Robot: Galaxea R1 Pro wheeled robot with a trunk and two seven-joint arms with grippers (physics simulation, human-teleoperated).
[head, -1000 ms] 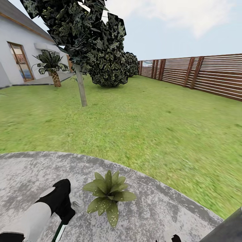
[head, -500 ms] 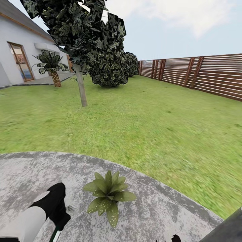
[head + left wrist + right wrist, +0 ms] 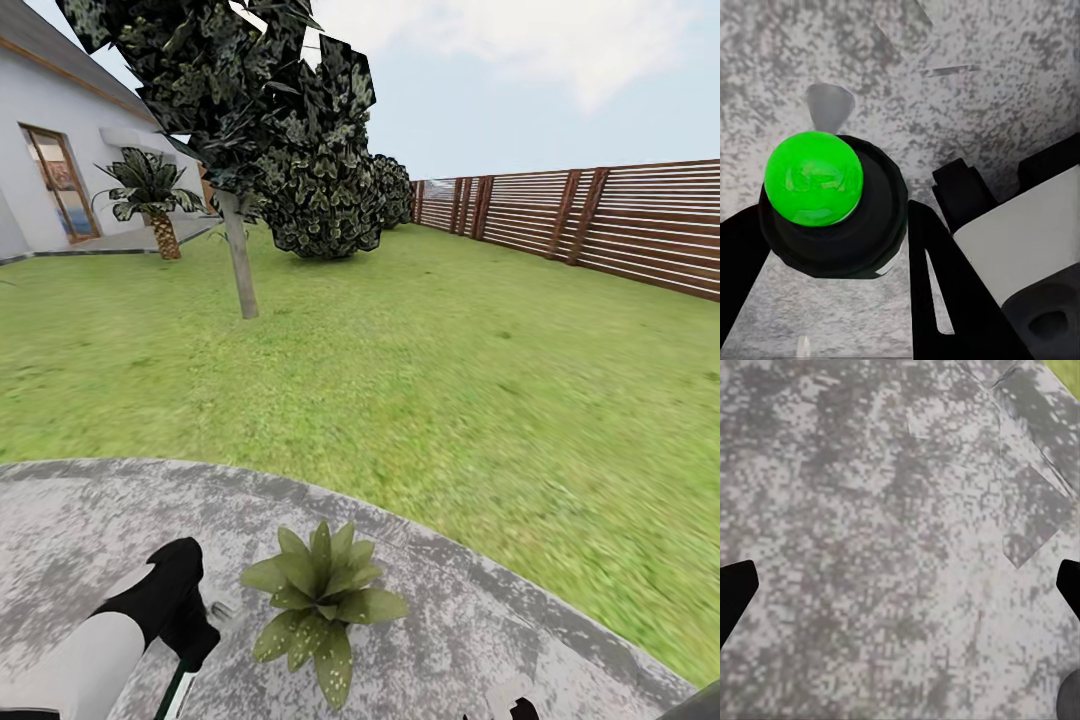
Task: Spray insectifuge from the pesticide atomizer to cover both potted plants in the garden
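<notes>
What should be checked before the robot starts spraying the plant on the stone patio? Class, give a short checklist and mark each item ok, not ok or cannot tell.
1. Atomizer in hand: the left gripper is shut on the pesticide atomizer, its fingers at both sides of the bottle. Ok.
2. Plant within reach: a potted plant sits on the patio just beside the left arm. Ok.
3. Nozzle aimed at the leaves: the left wrist view shows patio stone ahead of the green tip, no leaves. Not ok.
4. Right gripper free: open over bare stone. Ok.
5. Second plant located: cannot tell.
</notes>
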